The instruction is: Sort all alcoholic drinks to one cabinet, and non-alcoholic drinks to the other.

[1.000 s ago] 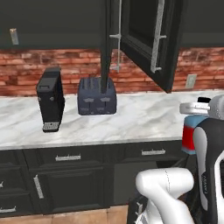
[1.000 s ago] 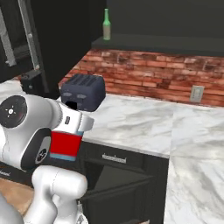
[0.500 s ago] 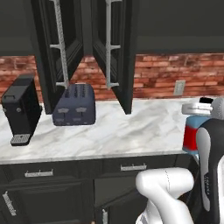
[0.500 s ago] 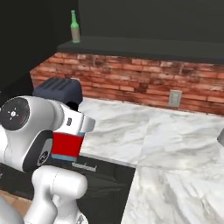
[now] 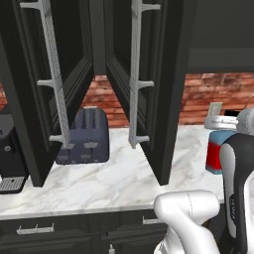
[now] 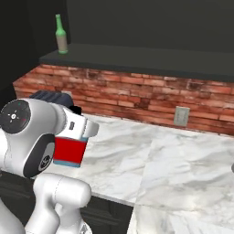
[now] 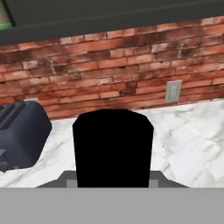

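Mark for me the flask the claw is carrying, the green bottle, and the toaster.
blue flask (image 6: 69, 151), right base view, on its red label.
green bottle (image 6: 61, 37), right base view, on its body, standing in the open cabinet.
toaster (image 5: 84, 140), left base view, on its front face.

Simulated home kitchen, counter run under wall cabinets.
White marble countertop (image 5: 114, 183) over dark base drawers (image 5: 34, 229); red brick backsplash (image 6: 137, 98) with a wall outlet (image 6: 181, 116). Dark upper cabinet doors (image 5: 149, 84) stand open with long silver handles. Dark blue toaster (image 5: 85, 136) on the counter at the far wall, black coffee machine (image 5: 7, 158) at far left. Small green bottle (image 6: 61, 34) upright on a cabinet shelf.
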Controlling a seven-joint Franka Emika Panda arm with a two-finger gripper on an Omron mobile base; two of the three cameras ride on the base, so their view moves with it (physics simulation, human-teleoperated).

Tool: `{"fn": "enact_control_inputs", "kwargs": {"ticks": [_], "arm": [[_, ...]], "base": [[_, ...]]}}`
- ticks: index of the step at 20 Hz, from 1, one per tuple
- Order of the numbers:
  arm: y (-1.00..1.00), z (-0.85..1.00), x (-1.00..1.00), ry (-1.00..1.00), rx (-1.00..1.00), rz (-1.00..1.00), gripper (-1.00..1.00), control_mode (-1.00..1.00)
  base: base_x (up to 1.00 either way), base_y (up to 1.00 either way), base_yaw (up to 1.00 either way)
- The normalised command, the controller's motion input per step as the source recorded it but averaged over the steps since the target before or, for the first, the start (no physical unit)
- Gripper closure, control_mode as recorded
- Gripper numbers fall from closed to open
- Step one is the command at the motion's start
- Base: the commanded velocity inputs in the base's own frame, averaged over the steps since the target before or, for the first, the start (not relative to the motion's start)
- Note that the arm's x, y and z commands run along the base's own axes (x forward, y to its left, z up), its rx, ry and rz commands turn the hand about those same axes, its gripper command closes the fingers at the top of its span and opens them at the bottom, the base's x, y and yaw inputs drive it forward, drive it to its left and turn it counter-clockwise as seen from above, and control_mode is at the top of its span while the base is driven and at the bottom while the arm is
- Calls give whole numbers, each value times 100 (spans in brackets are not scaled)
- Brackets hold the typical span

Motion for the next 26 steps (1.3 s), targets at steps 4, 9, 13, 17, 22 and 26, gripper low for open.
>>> {"fn": "enact_control_inputs", "kwargs": {"ticks": [4,9,13,17,22,26], "arm": [[0,0,0,0,0,0,100,100],[0,0,0,0,0,0,100,100],[0,0,0,0,0,0,100,100],[9,70,-3,-31,0,0,100,-100],[10,94,-31,-38,0,0,100,-100],[3,99,6,-22,0,0,100,-100]], "base": [[27,0,0],[45,0,0],[32,2,0],[0,0,0],[0,0,0],[0,0,0]]}}
